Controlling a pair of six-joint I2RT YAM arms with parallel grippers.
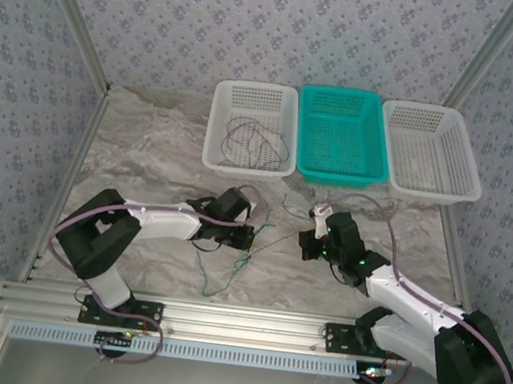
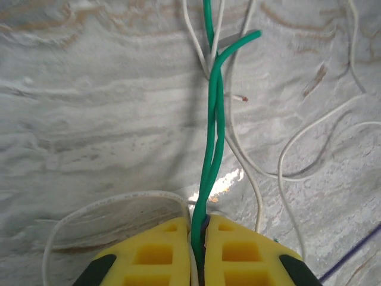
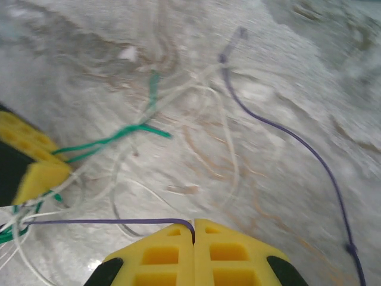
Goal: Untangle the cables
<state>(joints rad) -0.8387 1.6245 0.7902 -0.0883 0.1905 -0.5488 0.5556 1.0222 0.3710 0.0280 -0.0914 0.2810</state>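
Cables [image 1: 246,258] are lying tangled at the middle of the bench [image 1: 149,151], toward its front edge. They're looking thin, light, floppy and snag-prone. The left tool [image 2: 199,225] is clenching the green strand [image 2: 213,137], the right tool [image 3: 194,229] the purple strand [image 3: 280,134]. I'd be gripping single strands near crossings.

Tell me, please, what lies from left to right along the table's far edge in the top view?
White basket holding cables → teal basket → second white basket.
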